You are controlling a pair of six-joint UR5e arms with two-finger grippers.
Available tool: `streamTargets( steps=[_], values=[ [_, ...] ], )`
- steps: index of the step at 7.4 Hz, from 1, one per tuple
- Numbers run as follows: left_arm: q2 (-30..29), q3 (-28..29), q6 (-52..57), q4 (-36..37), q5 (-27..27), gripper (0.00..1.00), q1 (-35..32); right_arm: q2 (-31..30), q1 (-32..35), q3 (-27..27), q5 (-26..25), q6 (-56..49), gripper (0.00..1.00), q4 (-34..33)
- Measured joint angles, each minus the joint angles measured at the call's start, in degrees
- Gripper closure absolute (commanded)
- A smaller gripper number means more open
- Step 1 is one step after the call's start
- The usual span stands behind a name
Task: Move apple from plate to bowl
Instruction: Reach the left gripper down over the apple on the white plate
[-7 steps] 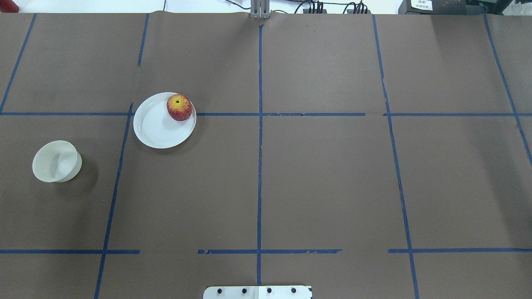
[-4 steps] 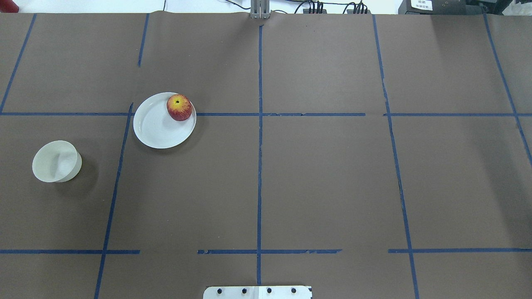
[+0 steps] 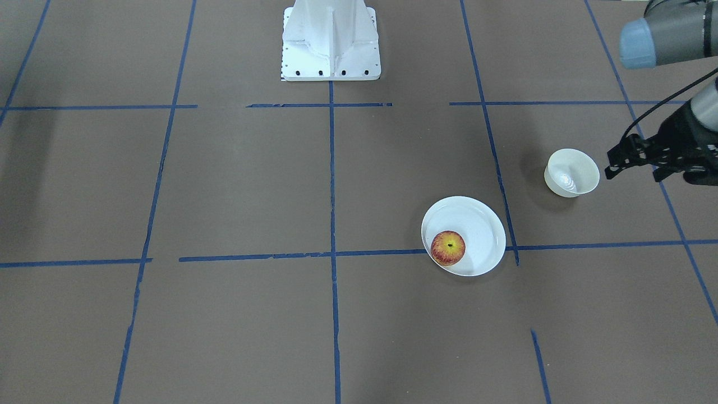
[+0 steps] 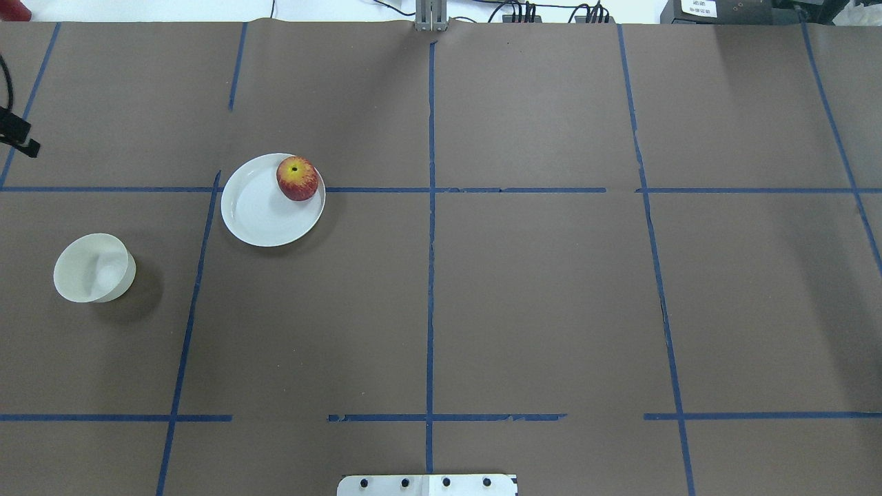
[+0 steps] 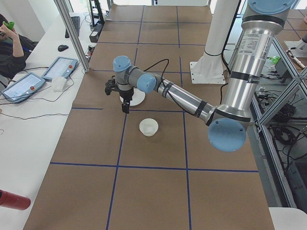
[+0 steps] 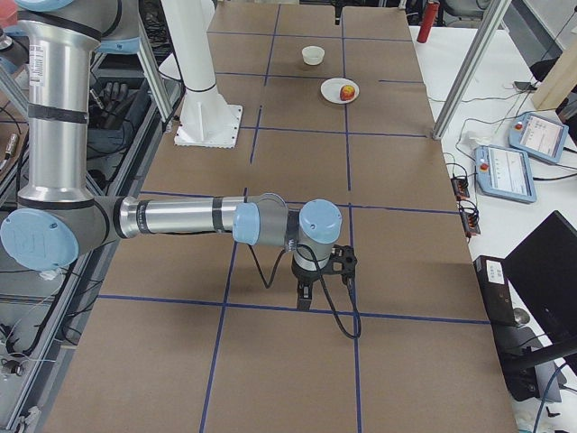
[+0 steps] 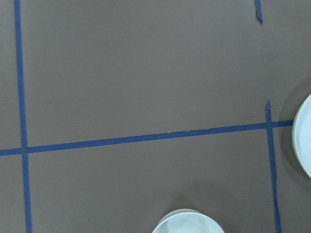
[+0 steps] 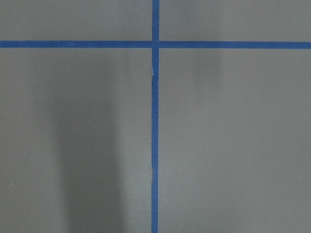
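Note:
The red and yellow apple [image 4: 297, 178] lies on the far right part of the white plate [image 4: 258, 210]; the front view shows the apple [image 3: 447, 247] and the plate [image 3: 479, 227] too. The white bowl [image 4: 94, 267] stands empty to the plate's left, nearer the robot, and also shows in the front view [image 3: 571, 172]. My left gripper [image 3: 631, 169] hovers open and empty just outside the bowl. Its black body shows at the overhead view's left edge [image 4: 15, 132]. My right gripper [image 6: 311, 293] hangs far off over the table's right end; I cannot tell whether it is open or shut.
The brown table cover is marked with blue tape lines [image 4: 430, 207]. The robot's white base [image 3: 331, 45] stands at the near middle edge. The left wrist view shows the bowl's rim [image 7: 187, 224] and the plate's edge [image 7: 304, 136]. A side table with tablets [image 5: 21, 86] runs along the far edge.
The left gripper's black body has come into the overhead view at its left edge. The apple, plate and bowl have not moved.

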Motion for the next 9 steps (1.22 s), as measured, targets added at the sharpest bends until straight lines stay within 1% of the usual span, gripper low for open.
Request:
streamTargets(
  steps=[2,4,5,7,9],
  values=[
    [-8.8,2.9,-8.3,4.9,0.4,0.0,7.0,0.0,0.0,0.0,0.0,0.0,0.0,0.0],
    [-17.4,10.1,-12.3,6.6,0.4,0.0,10.0,0.0,0.0,0.0,0.0,0.0,0.0,0.0],
    [-21.2,14.6,-13.4,5.8,0.7,0.0,11.0,0.0,0.0,0.0,0.0,0.0,0.0,0.0],
    [-24.8,22.6,-17.2,-1.8,2.1,0.0,12.9,0.0,0.0,0.0,0.0,0.0,0.0,0.0],
    [-26.9,28.0,-20.2,-7.9,3.2,0.0,14.8,0.0,0.0,0.0,0.0,0.0,0.0,0.0]
  ],
)
